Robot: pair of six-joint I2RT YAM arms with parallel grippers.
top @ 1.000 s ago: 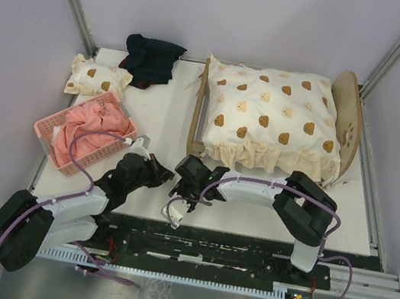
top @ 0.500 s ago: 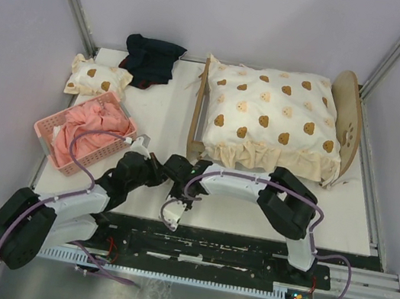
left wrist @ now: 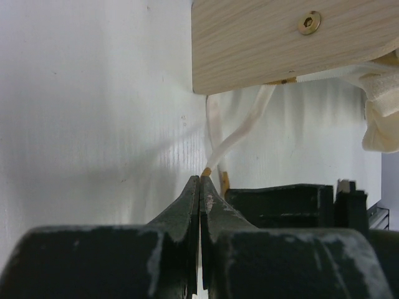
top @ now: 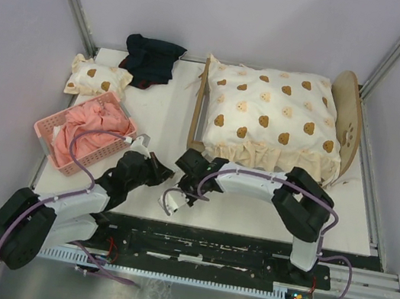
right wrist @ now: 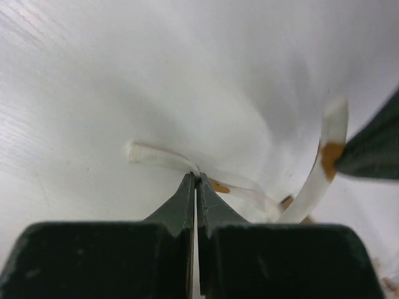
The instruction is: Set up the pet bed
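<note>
From above, the pet bed (top: 349,106) stands in the far right part of the worktop (top: 167,117). Its long axis runs left to right, with the arched headboard toward the right edge and the low footboard (top: 198,110) toward the middle. A bear-print quilt (top: 272,116) covers it. Both grippers meet just in front of the bed's near foot corner. The left gripper (top: 164,175) reaches in from the left. The right gripper (top: 186,186) is the nearer to that corner, and the bed lies beyond it and to its right.

In the left wrist view, the left gripper's jaws are pressed together, apparently pinching the end of a cream tie (left wrist: 240,134). The tie runs out from under the footboard's lower edge. The right gripper is the dark block just to the right.

In the right wrist view, the right gripper's jaws are also fully closed, nipping a second tie (right wrist: 156,156) that lies flat on the worktop. The first tie curves up at the right toward the left gripper's dark finger. The next move probably turns on drawing these two ties together at that foot corner.
</note>
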